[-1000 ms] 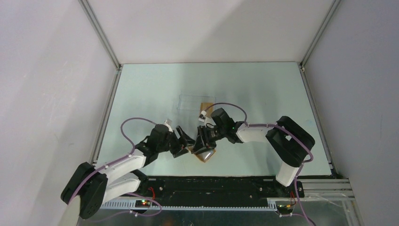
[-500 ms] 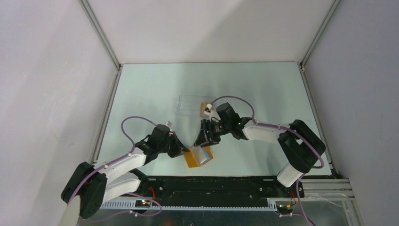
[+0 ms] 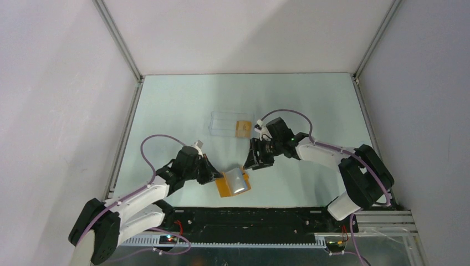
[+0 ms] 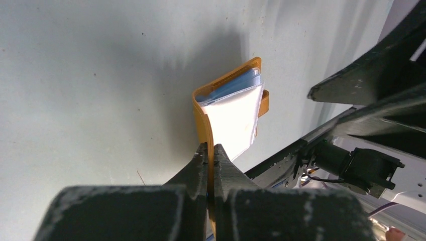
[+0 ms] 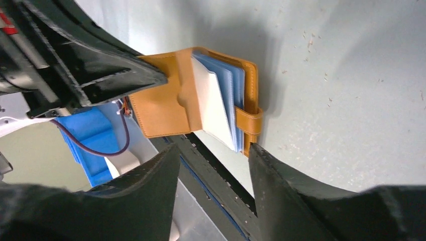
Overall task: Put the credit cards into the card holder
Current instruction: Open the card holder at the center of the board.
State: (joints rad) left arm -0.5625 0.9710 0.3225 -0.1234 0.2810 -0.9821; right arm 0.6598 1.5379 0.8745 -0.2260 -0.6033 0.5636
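my left pincer (image 4: 210, 150) is clamped on the cover of the open wallet (image 5: 161, 108); my right pincer (image 5: 212, 149) hangs apart beside it.

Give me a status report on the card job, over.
Left pincer shut on card holder cover. Right pincer open, off it. Credit card at clear case, nothing blocking.
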